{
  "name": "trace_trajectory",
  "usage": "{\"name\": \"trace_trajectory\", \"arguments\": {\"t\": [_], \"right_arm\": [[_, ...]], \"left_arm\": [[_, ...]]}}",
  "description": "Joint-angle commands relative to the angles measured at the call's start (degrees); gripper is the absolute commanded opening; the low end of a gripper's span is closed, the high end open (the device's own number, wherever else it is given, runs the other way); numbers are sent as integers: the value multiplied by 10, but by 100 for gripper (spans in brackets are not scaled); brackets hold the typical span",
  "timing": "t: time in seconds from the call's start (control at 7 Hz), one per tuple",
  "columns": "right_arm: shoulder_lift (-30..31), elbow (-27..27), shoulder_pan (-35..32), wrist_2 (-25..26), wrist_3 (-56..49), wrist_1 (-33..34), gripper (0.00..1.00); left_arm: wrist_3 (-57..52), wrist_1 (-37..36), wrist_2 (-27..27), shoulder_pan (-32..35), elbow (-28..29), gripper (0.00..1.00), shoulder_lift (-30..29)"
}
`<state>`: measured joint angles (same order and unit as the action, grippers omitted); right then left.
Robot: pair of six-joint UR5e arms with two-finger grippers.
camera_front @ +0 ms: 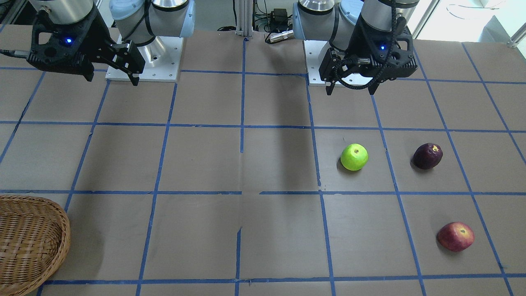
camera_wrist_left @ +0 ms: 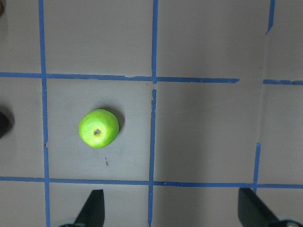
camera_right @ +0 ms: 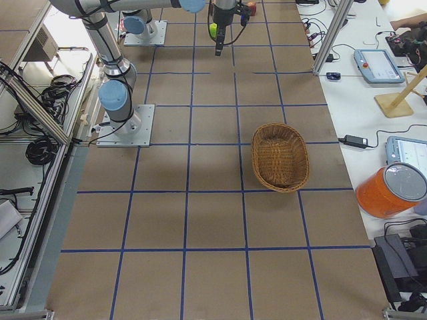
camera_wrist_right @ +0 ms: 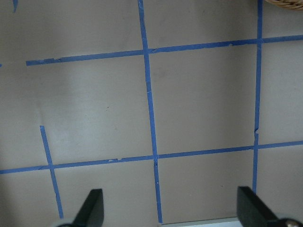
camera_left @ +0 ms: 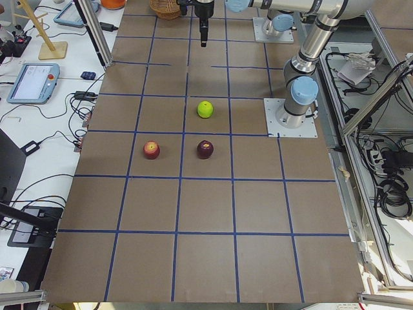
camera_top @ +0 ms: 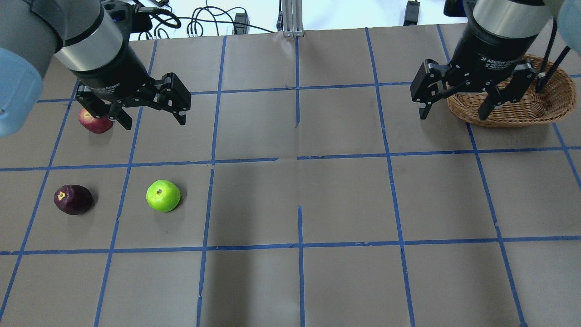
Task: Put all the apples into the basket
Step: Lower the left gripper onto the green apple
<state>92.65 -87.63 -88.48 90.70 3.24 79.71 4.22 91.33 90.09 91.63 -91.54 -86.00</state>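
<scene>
The lime green apple (camera_front: 354, 156) (camera_top: 163, 195), the dark purple wrinkly apple (camera_front: 427, 156) (camera_top: 73, 199) and the red apple (camera_front: 455, 236) (camera_top: 94, 122) lie apart on the table on my left side. My left gripper (camera_top: 153, 119) (camera_front: 351, 88) is open and empty, high above the table. In the left wrist view the green apple (camera_wrist_left: 98, 128) lies ahead of the open gripper (camera_wrist_left: 171, 213). The wicker basket (camera_front: 65, 234) (camera_top: 535, 113) sits at the far right. My right gripper (camera_top: 453, 113) (camera_front: 113, 78) is open and empty, and partly covers the basket in the overhead view.
The brown table (camera_top: 345, 195) carries a grid of blue tape lines. The arm bases (camera_front: 144, 61) stand on white plates at the robot's edge. Tablets, cables and an orange container (camera_right: 393, 190) lie on side benches beyond the table's far edge.
</scene>
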Motion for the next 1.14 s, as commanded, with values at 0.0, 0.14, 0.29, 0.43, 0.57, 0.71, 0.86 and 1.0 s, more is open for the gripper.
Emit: {"name": "trace_trajectory", "arguments": {"t": [0.0,0.14,0.29,0.43,0.57,0.71,0.86,1.0], "right_arm": [[1,0,1,1,0,0,100],[1,-1,0,2,0,0,100],[1,-1,0,4,-1,0,100],[0,-1,0,4,-2,1,100],[0,-1,0,4,-2,1,100],[-1,-1,0,4,-2,1,100],[0,-1,1,4,-2,1,100],[0,-1,1,4,-3,1,100]], "left_arm": [[0,0,0,0,3,100,-2],[0,0,0,0,3,100,-2],[-4,2,0,-2,-4,100,-1],[-74,0,8,-7,-30,100,0],[-132,-7,10,-41,-79,100,6],[-146,-69,10,-85,-138,100,7],[-192,-163,10,-120,-197,100,-9],[-199,-223,10,-137,-243,100,-24]]}}
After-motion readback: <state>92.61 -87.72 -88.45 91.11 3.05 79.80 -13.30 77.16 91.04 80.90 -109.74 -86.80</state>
